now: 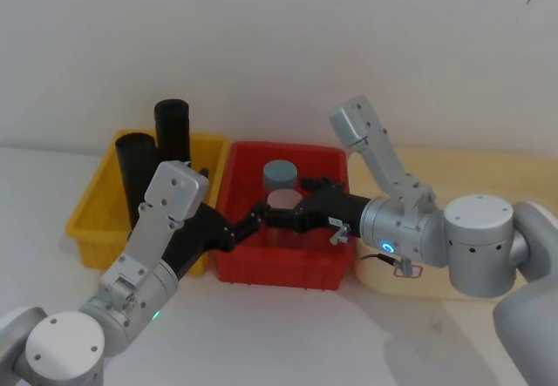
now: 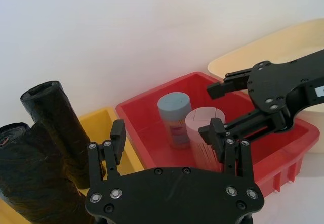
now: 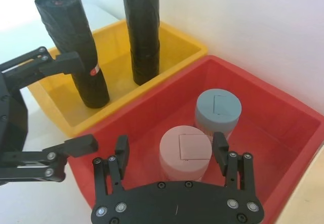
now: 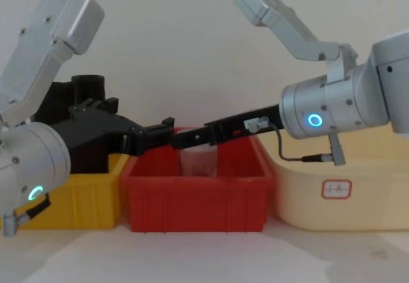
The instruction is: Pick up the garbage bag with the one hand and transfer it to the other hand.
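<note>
The garbage bag [image 3: 68,37], a thick, lumpy black roll with a small red-and-white sticker [image 3: 94,71] on its band, stands upright in the yellow bin [image 3: 174,44]. The left tool [image 2: 168,133] and the right tool [image 3: 171,144] face each other at the red bin [image 3: 263,97], both spread and empty. The writing on the cream bin's label [image 4: 337,188] is too small to read.

**Where our cameras sit**

From the head we look forward and down; from the chest, low and level across the scene. Our wrist views look closely past the left gripper [image 2: 165,130] and the right gripper [image 3: 170,142]. All four share the red bin [image 1: 279,273].
</note>
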Robot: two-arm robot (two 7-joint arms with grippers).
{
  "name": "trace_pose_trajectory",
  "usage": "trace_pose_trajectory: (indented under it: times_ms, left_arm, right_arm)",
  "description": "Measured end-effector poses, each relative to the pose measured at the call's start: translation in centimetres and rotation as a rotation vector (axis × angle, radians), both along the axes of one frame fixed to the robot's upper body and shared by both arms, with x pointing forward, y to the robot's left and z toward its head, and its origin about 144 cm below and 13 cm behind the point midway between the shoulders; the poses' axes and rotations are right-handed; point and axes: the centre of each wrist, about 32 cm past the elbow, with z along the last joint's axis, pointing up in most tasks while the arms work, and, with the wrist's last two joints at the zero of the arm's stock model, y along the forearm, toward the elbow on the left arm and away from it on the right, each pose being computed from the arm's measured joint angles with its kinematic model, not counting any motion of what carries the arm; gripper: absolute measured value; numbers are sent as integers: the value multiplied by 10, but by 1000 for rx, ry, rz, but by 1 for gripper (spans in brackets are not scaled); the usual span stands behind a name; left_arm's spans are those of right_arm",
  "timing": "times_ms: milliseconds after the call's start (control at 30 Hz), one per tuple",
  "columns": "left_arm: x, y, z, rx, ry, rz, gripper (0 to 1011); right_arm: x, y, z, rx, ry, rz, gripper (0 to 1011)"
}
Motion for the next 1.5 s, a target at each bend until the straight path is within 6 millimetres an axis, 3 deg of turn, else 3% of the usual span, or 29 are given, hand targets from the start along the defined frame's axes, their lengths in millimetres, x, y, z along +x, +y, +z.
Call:
trace_pose_trajectory:
  times_ms: [1233, 1500]
  left_arm:
    - [0, 0, 0, 0, 0, 0, 1001]
    - [0, 0, 0, 0, 0, 0, 1001]
  right_arm:
    - [25, 9, -18, -48, 45, -45, 1000]
    - [26, 9, -20, -49, 50, -51, 826]
